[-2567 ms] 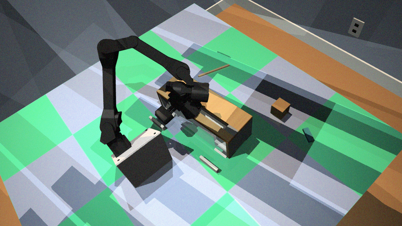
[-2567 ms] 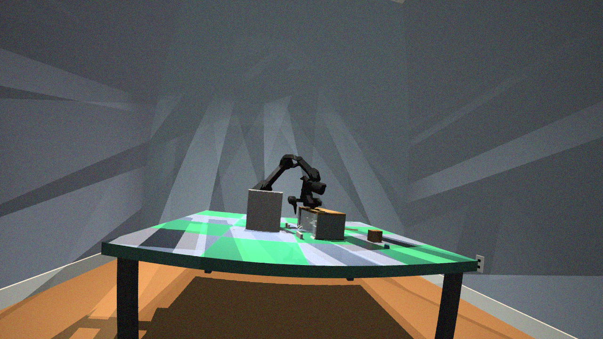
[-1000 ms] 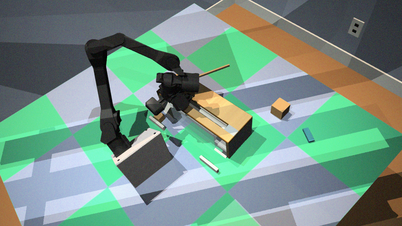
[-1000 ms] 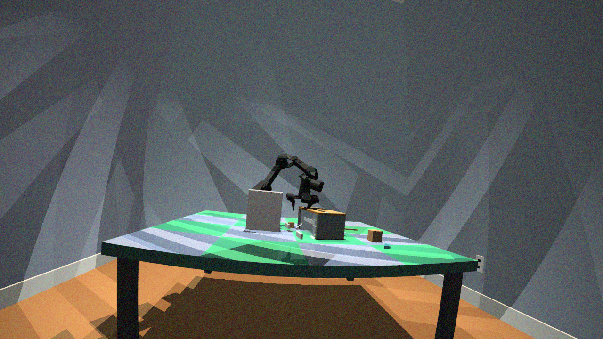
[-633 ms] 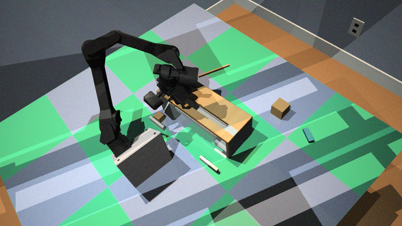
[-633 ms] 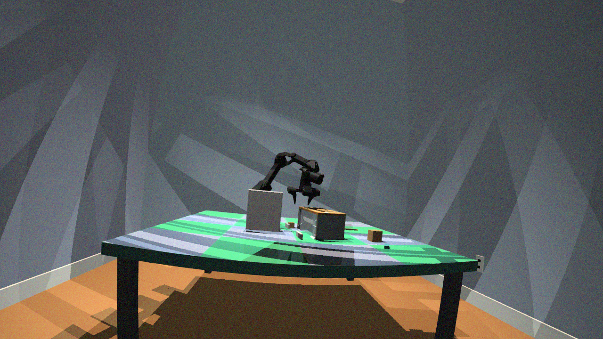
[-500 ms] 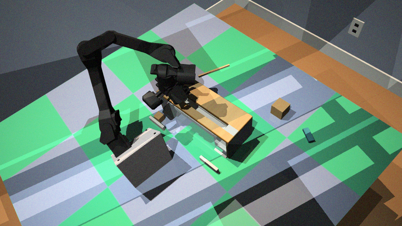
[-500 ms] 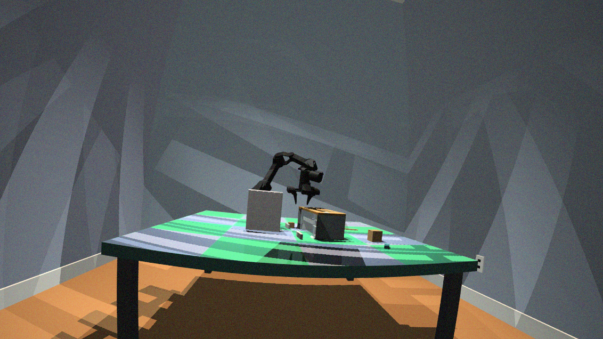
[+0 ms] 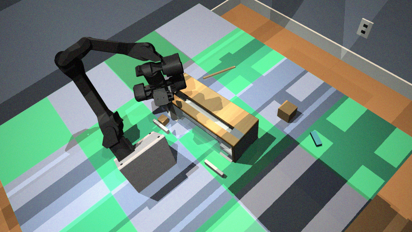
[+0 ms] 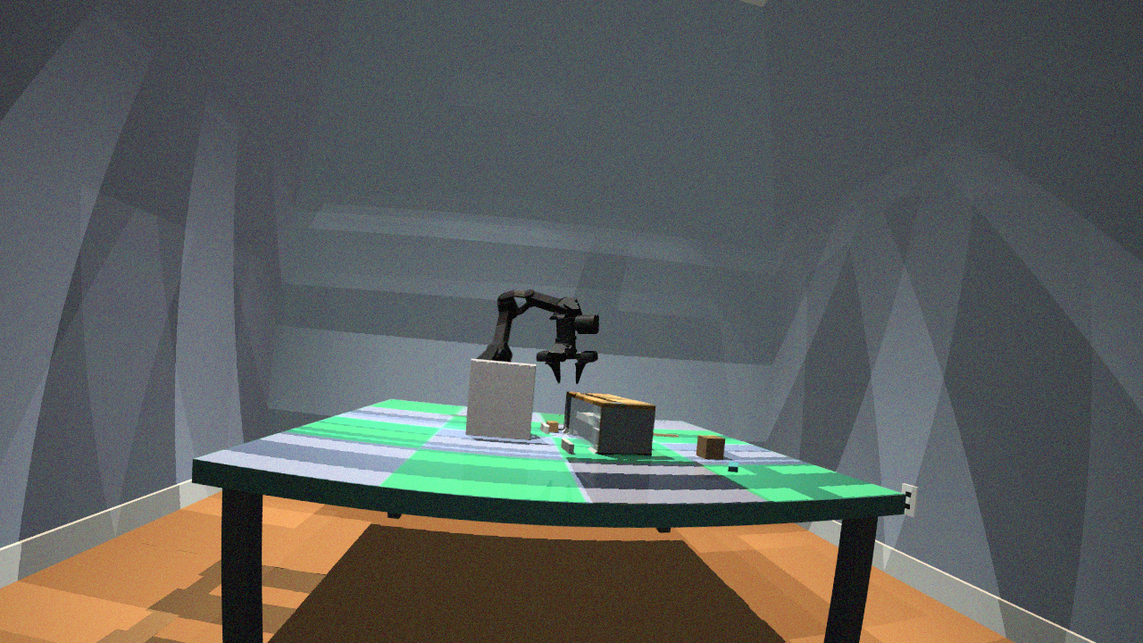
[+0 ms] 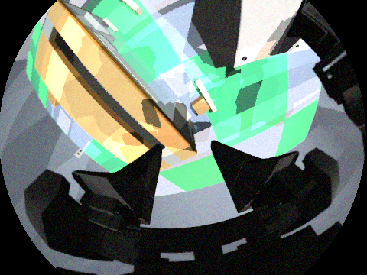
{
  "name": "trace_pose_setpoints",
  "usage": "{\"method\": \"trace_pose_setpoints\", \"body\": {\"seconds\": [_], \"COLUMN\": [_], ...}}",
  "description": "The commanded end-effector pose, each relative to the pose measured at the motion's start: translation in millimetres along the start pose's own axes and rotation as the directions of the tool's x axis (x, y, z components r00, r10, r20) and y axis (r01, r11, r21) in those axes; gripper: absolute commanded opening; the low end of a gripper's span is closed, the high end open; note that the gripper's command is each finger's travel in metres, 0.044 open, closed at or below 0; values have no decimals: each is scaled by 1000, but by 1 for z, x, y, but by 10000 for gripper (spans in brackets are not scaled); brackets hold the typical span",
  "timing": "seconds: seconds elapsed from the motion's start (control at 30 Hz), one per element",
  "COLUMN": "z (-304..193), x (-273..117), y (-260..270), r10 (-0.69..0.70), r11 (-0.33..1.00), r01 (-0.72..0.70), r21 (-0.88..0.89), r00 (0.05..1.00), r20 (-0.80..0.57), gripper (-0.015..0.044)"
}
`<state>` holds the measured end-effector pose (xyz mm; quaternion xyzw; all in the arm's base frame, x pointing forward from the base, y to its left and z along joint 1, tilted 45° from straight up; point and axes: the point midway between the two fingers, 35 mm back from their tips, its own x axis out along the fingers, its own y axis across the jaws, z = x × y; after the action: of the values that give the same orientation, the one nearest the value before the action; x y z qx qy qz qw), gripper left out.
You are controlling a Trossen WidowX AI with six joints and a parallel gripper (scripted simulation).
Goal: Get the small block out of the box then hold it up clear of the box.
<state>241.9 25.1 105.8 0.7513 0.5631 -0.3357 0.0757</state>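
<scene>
A small light-brown block lies on the table outside the box, in front of its far-left end and beside a white strip. The clear-fronted box stands upright, with a wooden top and a long slot in it. My gripper is open and empty, pointing down, with its fingertips above box-top height near the box's left end. In the wrist view the block shows beyond the fingertips, not between them. The shelf is mostly hidden.
A second white strip lies before the box's near end. The arm's grey pedestal stands close to the block. A thin stick lies behind the box. A larger brown cube and a teal piece lie to its right.
</scene>
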Motion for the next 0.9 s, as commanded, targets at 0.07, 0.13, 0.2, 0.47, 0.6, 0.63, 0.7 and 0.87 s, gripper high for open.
{"method": "trace_pose_setpoints", "body": {"seconds": [0.07, 0.13, 0.2, 0.47, 0.6, 0.63, 0.7, 0.87], "z": [-9, -10, -10, -11, -11, -11, -11, -11], "x": [-2, -2, -2, -2, -2, -2, -2, -2], "y": [-29, -32, -35, -39, -39, -39, -39, -39], "r10": [210, 232, 253, 280, 280, 280, 280, 280], "r11": [778, 728, 675, 565, 565, 565, 565, 565], "r01": [-159, -160, -156, -132, -132, -132, -132, -132], "r21": [607, 666, 721, 815, 815, 815, 815, 815], "r00": [978, 973, 967, 959, 959, 959, 959, 959], "r20": [-14, -20, -28, -39, -39, -39, -39, -39], "gripper": [285, 285, 285, 285, 285, 285, 285, 285]}}
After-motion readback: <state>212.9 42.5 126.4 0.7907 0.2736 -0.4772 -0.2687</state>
